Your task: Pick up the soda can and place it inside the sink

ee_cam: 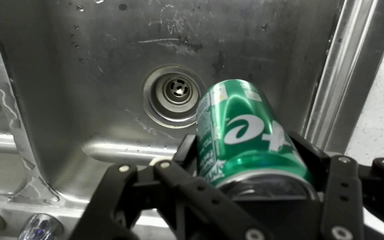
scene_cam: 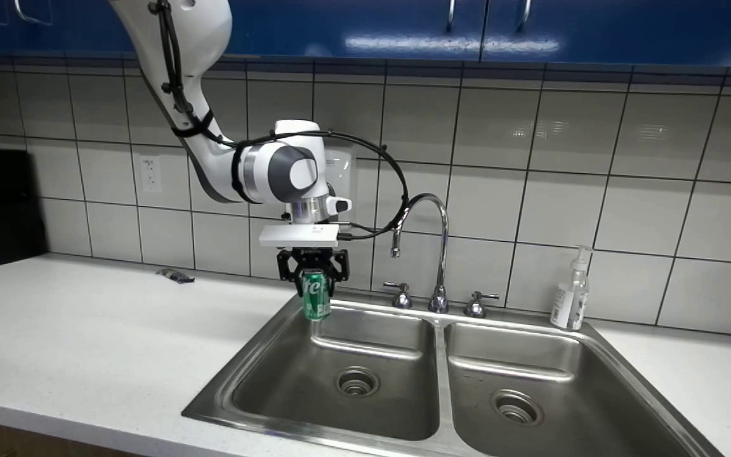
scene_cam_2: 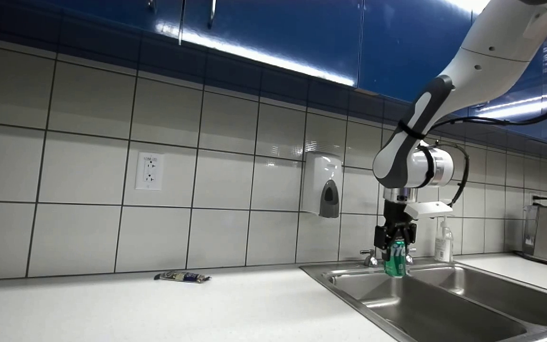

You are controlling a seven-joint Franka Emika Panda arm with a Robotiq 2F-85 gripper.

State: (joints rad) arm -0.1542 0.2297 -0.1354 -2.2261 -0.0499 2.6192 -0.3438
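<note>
Along the tiled wall point(scene_cam: 645, 216), a white counter point(scene_cam: 105, 311) is framing the large steel sink point(scene_cam: 443, 381), whose two basins point(scene_cam: 397, 374) are lying side by side. A curved faucet point(scene_cam: 444, 254) is standing behind them, apart from the gripper point(scene_cam: 315, 292). The jaws are clasping the soda can point(scene_cam: 316, 304) from both sides, and the can is hanging roughly upright over the basin point(scene_cam: 302, 384) lying at left in an exterior view, its base appearing well clear of the floor. In the wrist view, that basin's round drain point(ee_cam: 172, 96) is showing right beside the can's lower end.

The step in hand is looking like the end of the carry, with lowering not yet done. The next move is probably calling for a straight descent, one keeping the can off the basin's outer side and away from the drain's hollow, where it could be tipping. The grip is best not loosening until the base is resting on flat steel.
</note>
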